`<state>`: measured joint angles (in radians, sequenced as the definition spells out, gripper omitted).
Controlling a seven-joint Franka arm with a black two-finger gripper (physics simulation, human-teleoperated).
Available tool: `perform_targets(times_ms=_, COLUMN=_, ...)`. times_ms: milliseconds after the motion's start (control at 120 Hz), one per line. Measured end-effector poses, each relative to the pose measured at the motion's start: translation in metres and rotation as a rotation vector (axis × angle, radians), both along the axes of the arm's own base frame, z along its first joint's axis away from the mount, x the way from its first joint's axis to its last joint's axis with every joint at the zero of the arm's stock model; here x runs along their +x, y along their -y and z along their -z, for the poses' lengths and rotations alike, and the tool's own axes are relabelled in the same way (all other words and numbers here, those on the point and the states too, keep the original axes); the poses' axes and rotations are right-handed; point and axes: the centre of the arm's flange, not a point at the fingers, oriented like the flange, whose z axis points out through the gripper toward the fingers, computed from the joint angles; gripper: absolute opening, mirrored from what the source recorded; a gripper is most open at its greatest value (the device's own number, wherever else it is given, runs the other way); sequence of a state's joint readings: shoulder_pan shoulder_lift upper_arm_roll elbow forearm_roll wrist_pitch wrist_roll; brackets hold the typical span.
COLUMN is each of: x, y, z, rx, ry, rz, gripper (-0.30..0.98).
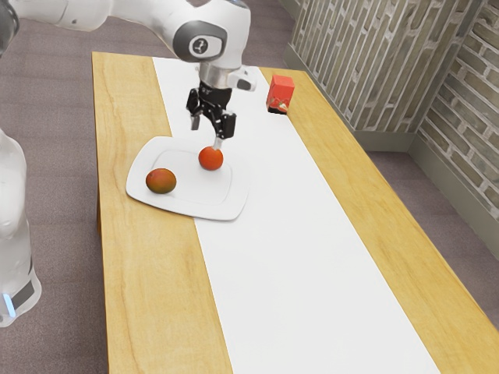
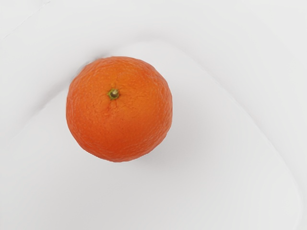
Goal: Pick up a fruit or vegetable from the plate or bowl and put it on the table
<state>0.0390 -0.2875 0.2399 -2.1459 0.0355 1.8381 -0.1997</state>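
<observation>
Orange [image 1: 210, 159] on the white plate [image 1: 217, 209], close beneath the hand [image 1: 207, 134].

Pretty bright, even light; the rounded-square white plate [image 1: 204, 201] looks kinda washed out, with just a faint, soft shadow beside the round orange fruit [image 2: 120, 115].

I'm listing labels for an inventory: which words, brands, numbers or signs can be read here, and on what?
No words or numbers are readable.
Red box: marking low on its side, too small to read.
Robot arm: pale emblem on a dark patch, no legible letters.
Orange: no label on the side seen.
</observation>
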Motion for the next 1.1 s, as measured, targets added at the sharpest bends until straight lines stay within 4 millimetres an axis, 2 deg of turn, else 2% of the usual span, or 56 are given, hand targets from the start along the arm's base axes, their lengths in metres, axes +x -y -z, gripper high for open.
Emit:
perform_targets(times_ms=117, x=0.01, y=-0.022, z=0.021, rx=0.005, ry=0.007, rz=0.022, gripper=0.68)
perform_targets(times_ms=317, x=0.023, y=-0.041, z=0.045, rx=0.001, ry=0.025, rz=0.082, gripper=0.68)
perform_targets(times_ms=517, x=0.029, y=-0.036, z=0.056, rx=-0.014, ry=0.04, rz=0.158, gripper=0.68)
perform_targets(times_ms=708, x=0.017, y=-0.038, z=0.071, rx=-0.043, ry=0.041, rz=0.187, gripper=0.68)
perform_targets(times_ms=1100, x=0.031, y=-0.043, z=0.093, rx=-0.026, ry=0.064, rz=0.243, gripper=0.65)
